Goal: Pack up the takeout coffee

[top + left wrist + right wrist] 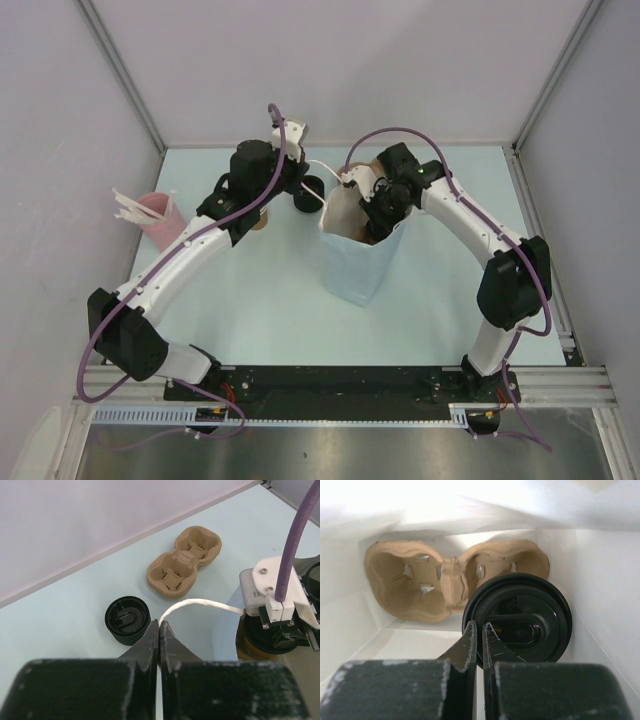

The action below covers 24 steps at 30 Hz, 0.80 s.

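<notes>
Down inside the tall white paper bag (350,275), the little takeout coffee cup (520,615) with its round black plastic lid is held above a tan cardboard cup tray (405,580), likely to be set in it so it cannot tip. The right gripper (480,628) has its fingers shut together at the lid's edge, holding the cup. The left gripper (159,626) is pinched on the bag's white string handle (200,604), likely to keep the bag open.
</notes>
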{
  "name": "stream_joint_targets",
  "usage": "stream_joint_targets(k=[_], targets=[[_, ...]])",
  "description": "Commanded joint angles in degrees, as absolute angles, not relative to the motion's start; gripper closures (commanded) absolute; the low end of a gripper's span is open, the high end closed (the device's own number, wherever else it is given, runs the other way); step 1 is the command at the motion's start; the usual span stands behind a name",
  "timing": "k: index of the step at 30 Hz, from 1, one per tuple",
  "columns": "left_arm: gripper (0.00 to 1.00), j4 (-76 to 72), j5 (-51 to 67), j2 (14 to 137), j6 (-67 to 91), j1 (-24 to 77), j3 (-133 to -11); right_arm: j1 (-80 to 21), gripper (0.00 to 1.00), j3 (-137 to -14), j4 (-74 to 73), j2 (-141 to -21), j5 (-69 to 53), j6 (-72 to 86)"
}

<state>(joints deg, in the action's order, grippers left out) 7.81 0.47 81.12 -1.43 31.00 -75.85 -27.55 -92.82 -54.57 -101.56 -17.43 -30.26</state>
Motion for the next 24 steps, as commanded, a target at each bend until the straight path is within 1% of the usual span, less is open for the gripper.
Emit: stream_joint_targets(k=[1,8,15,24], targets=[[1.00,6.6,-2.2,79.5,-0.4,31.3,-75.9,-26.9,1.00,-91.1,-54.4,-100.8,-17.3,-30.8],[1.00,6.7,-1.4,79.8,-0.4,31.3,-75.8,-26.2,1.00,-89.8,-52.8,-101.1,-17.6,-30.9],[1.00,8.6,-5.9,81.3,-0.4,31.3,-76.3,-25.6,1.00,-87.9,-49.4,-96.8,-20.8,-31.1],[1.00,9.8,-9.5,82.5,-0.5,31.3,-77.3,-25.4,1.00,-86.0,-49.5,-95.7,-22.5,-33.1]])
